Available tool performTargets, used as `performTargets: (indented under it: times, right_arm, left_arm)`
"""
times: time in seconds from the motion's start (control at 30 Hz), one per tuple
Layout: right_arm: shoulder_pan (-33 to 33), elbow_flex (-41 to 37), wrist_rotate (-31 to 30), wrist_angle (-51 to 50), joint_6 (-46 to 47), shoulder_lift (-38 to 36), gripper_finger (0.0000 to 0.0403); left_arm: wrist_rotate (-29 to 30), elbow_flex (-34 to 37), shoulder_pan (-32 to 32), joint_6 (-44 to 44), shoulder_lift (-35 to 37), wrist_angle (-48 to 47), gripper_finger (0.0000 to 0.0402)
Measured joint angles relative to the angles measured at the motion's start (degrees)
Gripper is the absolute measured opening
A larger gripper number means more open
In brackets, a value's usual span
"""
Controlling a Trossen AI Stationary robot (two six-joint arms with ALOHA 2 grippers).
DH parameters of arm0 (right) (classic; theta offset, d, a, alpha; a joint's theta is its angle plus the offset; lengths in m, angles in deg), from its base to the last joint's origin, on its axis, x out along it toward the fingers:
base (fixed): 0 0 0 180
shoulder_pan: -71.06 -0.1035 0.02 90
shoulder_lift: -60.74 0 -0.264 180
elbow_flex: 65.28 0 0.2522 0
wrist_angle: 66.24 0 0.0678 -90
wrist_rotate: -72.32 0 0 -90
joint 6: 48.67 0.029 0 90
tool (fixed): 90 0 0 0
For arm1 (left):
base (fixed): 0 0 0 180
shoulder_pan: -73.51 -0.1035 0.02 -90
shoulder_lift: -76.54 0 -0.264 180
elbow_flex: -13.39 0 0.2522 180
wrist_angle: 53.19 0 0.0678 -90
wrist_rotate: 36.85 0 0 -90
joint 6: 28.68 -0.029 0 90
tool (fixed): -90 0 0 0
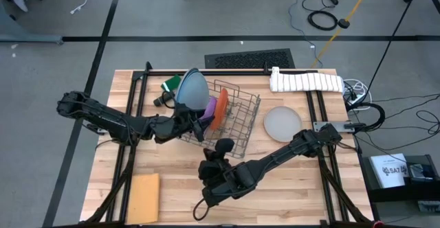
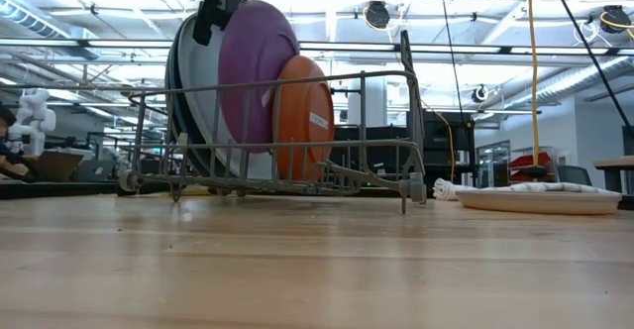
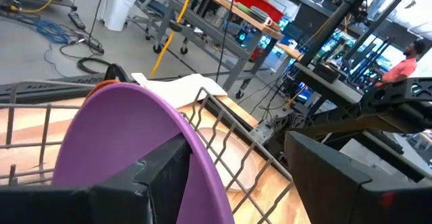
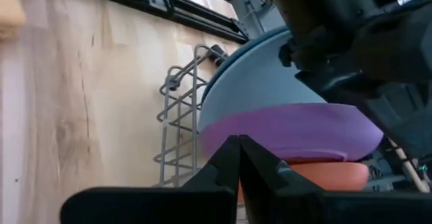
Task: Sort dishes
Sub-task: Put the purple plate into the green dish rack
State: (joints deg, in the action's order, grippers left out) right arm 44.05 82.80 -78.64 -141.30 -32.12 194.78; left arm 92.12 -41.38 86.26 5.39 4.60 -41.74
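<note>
A wire rack (image 1: 237, 118) stands mid-table. In it, plates stand on edge: large grey-blue ones (image 1: 191, 87) at its left end, then a purple plate (image 2: 256, 66) and an orange plate (image 2: 302, 111). A light grey plate (image 1: 282, 123) lies flat on the table to the right of the rack. My left gripper (image 1: 199, 126) is open over the rack's left part, at the purple plate's top rim (image 3: 135, 116). My right gripper (image 1: 221, 147) is shut, just in front of the rack's near side, touching nothing (image 4: 239, 143). My left gripper comes at the purple plate from the left, nearly level, and one finger (image 3: 162, 177) stands right at the plate's upper rim (image 3: 196, 150). The other finger (image 3: 331, 177) is well clear of it. I cannot tell whether the near finger touches the rim. The plate stands upright in the rack.
A rolled white towel (image 1: 306, 82) lies at the far right of the table. A flat tan square sheet (image 1: 143, 197) lies at the near left corner. A dark green thing (image 1: 170, 84) sits behind the rack's left end. Bare wood shows along the near edge (image 2: 317, 270).
</note>
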Motion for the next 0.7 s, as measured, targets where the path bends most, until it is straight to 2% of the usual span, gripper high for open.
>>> performTargets:
  times: [0.2,0.5,0.7]
  right_arm:
    - [-0.26,0.00,-2.34,-0.37,2.48,0.00,0.0000]
    - [-2.26,0.00,-4.12,-0.23,3.40,-0.40,0.0000]
    - [-2.97,0.00,-5.56,-0.27,3.81,-0.75,0.0000]
  left_arm:
    - [1.79,0.00,0.00,-0.69,0.00,-0.01,0.0242]
    - [7.65,0.00,0.00,-6.11,0.00,0.71,0.0242]
    - [8.31,0.00,-0.82,-6.35,-0.01,1.53,0.0242]
